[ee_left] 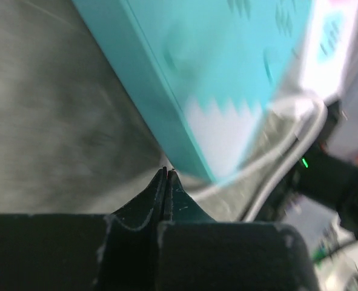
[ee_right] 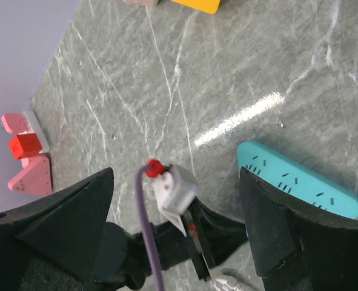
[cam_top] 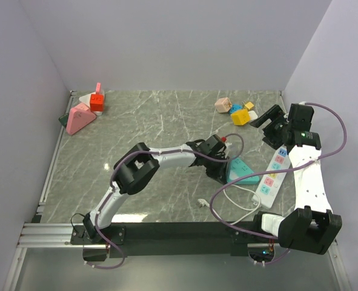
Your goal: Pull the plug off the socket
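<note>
A teal triangular socket (cam_top: pixel 244 173) lies right of centre, and fills the top of the left wrist view (ee_left: pixel 227 60). Beside it runs a white power strip (cam_top: pixel 275 171). Its white cable (cam_top: pixel 239 197) loops forward to a small white plug (cam_top: pixel 202 203) that lies loose on the table, apart from the teal socket. My left gripper (cam_top: pixel 222 168) sits at the socket's left edge. Its jaws (ee_left: pixel 166 172) are pressed together with nothing between them, the tips just short of the socket's lower corner. My right gripper (cam_top: pixel 266 121) hovers open behind the strip, its fingers (ee_right: pixel 76 218) spread wide to the right of the left wrist.
Pink and red socket blocks (cam_top: pixel 82 115) stand at the back left corner. Yellow, blue and beige adapters (cam_top: pixel 236 110) lie at the back right. Grey walls close in the table on three sides. Purple cables (cam_top: pixel 227 194) trail from both arms.
</note>
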Controlling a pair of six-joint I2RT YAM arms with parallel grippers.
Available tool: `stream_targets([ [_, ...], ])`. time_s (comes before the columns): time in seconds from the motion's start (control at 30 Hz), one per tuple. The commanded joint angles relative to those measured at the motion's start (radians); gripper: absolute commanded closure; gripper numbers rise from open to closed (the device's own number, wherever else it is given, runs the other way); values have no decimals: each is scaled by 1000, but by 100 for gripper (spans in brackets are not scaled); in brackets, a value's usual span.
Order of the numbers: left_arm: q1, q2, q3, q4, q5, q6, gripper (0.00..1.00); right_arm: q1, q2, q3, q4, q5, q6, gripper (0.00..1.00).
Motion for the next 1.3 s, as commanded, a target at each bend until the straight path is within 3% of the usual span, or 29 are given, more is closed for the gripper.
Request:
stream_targets([
  [0.0,21,-90,-76,143,193,17,100,-1,-27,-7,38,-11,7,11],
  [0.07,35,-154,-139,263,239,-3,100,-1,-24,-6,40,-6,6,11],
  [0.13,46,-198,-194,279,225,0,100,-1,-21,-4,38,-4,6,11],
  [0.33,188,-299,-209,-16,-218,25,99,-1,-21,-7,46,-7,7,11],
  [0.4,245,-349,-231,-100,-363,44,94,-1,-18,-10,48,-9,6,11],
  [0.5,374,-424,-202,-224,-526,52,64,-1,-14,-23,57,-20,9,9],
  [0.53,452,-456,-196,-243,-554,43,40,1,-10,-26,60,-23,9,9],
  [0.63,620,-510,-176,-300,-592,-9,17,7,-3,-32,66,-30,7,6],
  [0.73,780,-538,-162,-312,-568,-75,1,22,5,-38,74,-35,6,4],
  [1.0,1118,-538,-125,-299,-471,-379,1,59,39,-30,81,-44,-5,2],
  [1.27,1230,-582,-156,-200,-516,-745,1,76,75,-3,78,-44,-16,2],
])
